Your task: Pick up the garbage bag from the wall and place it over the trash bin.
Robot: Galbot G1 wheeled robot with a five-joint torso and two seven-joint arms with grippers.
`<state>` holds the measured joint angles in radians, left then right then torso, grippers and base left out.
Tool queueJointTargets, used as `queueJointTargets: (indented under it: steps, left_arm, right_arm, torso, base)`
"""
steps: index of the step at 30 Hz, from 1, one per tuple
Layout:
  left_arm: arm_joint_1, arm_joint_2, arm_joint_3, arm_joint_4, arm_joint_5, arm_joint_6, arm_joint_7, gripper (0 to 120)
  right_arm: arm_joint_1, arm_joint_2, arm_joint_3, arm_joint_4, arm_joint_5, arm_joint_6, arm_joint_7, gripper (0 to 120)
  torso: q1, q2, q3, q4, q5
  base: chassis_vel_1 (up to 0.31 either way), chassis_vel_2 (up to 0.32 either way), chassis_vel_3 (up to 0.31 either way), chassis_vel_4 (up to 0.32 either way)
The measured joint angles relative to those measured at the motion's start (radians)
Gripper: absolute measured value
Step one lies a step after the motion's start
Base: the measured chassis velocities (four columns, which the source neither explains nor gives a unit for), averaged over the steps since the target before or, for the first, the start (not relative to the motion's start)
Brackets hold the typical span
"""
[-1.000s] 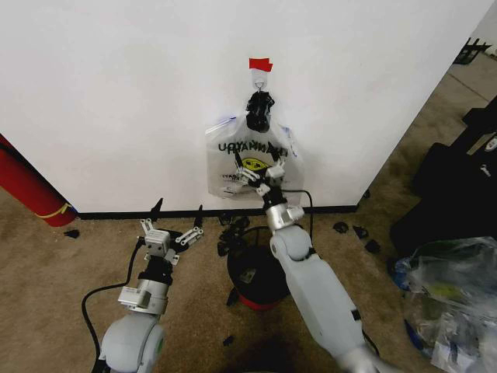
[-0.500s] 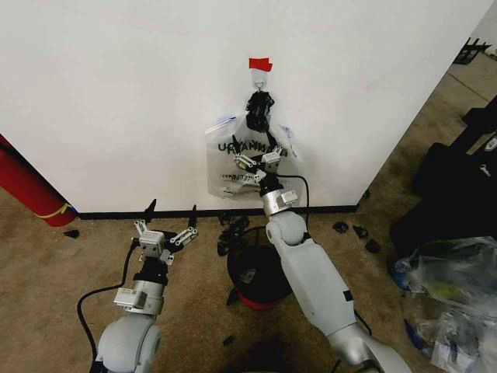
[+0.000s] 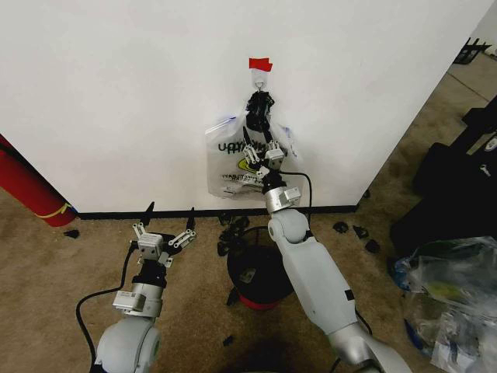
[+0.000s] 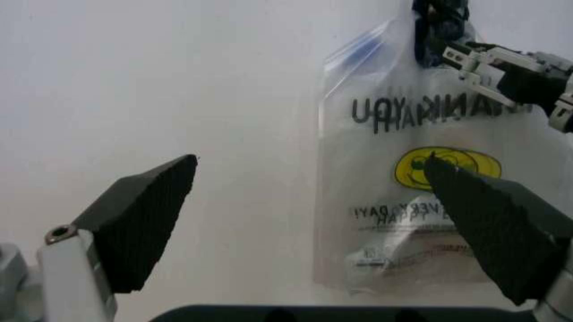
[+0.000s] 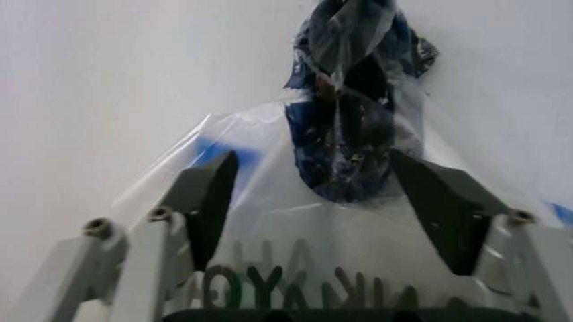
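The right pincer [image 3: 259,158] is raised against the thin, see-through plastic garbage bag [image 3: 229,159], its fingers spread wide apart to either side of the dark, bunched knot [image 5: 351,134] at the bag's top; they hold nothing, and whether they touch the film cannot be told. The left pincer [image 3: 165,225] is held up to the left of the bag, fingers also wide apart and empty.

One bag hangs on the plain white wall [image 3: 116,93], from a small hook [image 3: 260,78] under a strip of red tape [image 3: 260,64]. It is crinkled, with blue streaks, mirrored black lettering and a yellow smiley face [image 4: 447,166]. One round black wire-mesh trash bin [image 3: 255,273] with a red base stands on the carpet below the bag, partly behind the right arm.
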<state>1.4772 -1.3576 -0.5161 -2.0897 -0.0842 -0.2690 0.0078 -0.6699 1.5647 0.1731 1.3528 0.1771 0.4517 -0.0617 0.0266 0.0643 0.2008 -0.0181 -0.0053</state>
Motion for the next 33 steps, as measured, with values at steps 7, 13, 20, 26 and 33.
queueJointTargets:
  steps: [7,13,20,26,33]
  left_arm:
    - [0.007,-0.002,-0.001,0.001,0.009,-0.006,0.0,100]
    - [0.011,-0.002,-0.004,0.005,0.013,-0.011,-0.002,100]
    - [0.013,-0.002,-0.013,0.016,0.019,-0.027,-0.003,100]
    - [0.014,-0.001,-0.017,0.021,0.02,-0.032,-0.003,100]
    - [0.013,0.0,-0.016,0.022,0.022,-0.033,-0.004,100]
  right_arm:
    - [0.001,-0.006,0.014,0.0,0.0,-0.003,0.005,77]
    - [0.023,0.004,0.013,-0.021,0.009,-0.001,-0.002,56]
    - [0.047,0.014,0.011,-0.041,0.009,-0.001,-0.003,41]
    - [0.058,0.017,0.014,-0.051,0.009,0.0,-0.004,40]
    - [0.061,0.015,0.017,-0.059,0.009,0.0,-0.007,32]
  torso:
    - [0.0,0.0,0.0,0.0,0.0]
    - [0.0,0.0,0.0,0.0,-0.0001]
    - [0.0,0.0,0.0,0.0001,-0.0001]
    - [0.0,0.0,0.0,0.0,-0.0001]
    - [0.0,0.0,0.0,0.0,-0.0001]
  base:
    - [0.0,0.0,0.0,0.0]
    - [0.0,0.0,0.0,0.0]
    - [0.0,0.0,0.0,0.0]
    - [0.0,0.0,0.0,0.0]
    - [0.0,0.0,0.0,0.0]
